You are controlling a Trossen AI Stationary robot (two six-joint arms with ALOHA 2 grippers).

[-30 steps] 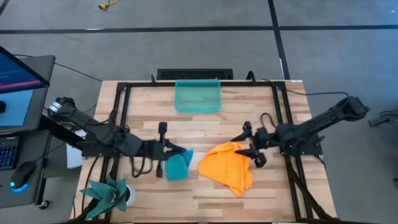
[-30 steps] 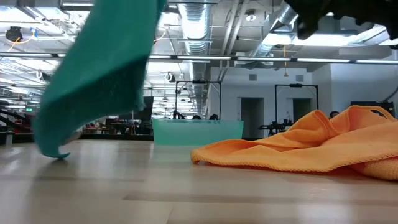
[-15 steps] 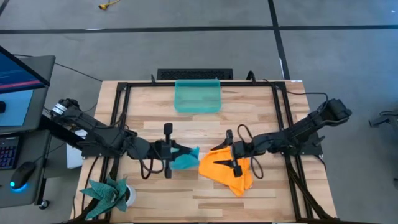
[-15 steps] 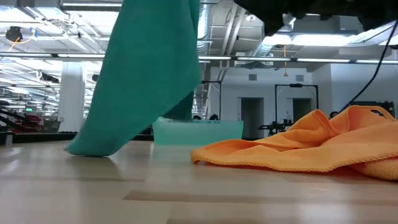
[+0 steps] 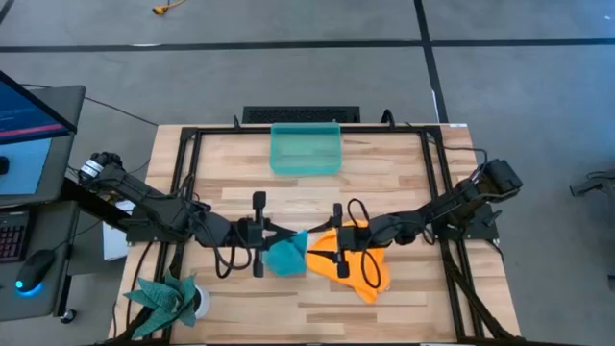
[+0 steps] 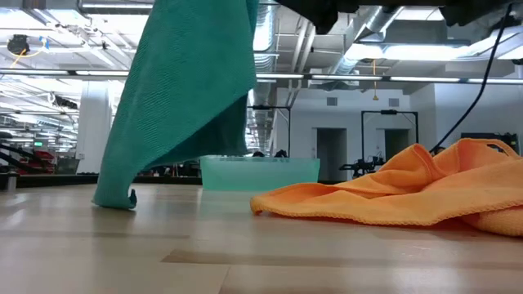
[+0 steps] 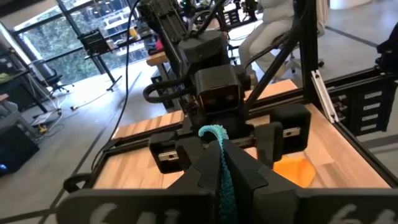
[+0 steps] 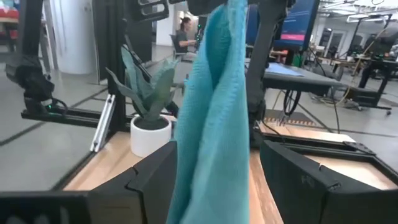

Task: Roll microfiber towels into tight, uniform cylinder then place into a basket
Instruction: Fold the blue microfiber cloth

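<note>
The left hand (image 5: 272,234) is clamped on the teal-blue towel (image 5: 284,256), which hangs with its lower edge touching the table (image 5: 384,183). The right hand (image 5: 325,256), fingers apart, faces it above the orange towel (image 5: 360,274); the basket (image 5: 306,149) sits at the far edge

1. You have two microfiber towels: one teal towel (image 5: 284,256) and one orange towel (image 5: 357,252).
2. You have one basket (image 5: 306,149).
3. You have one potted plant (image 5: 166,298).
4. You have two arms, each ending in one gripper: left gripper (image 5: 272,232), right gripper (image 5: 320,248).
</note>
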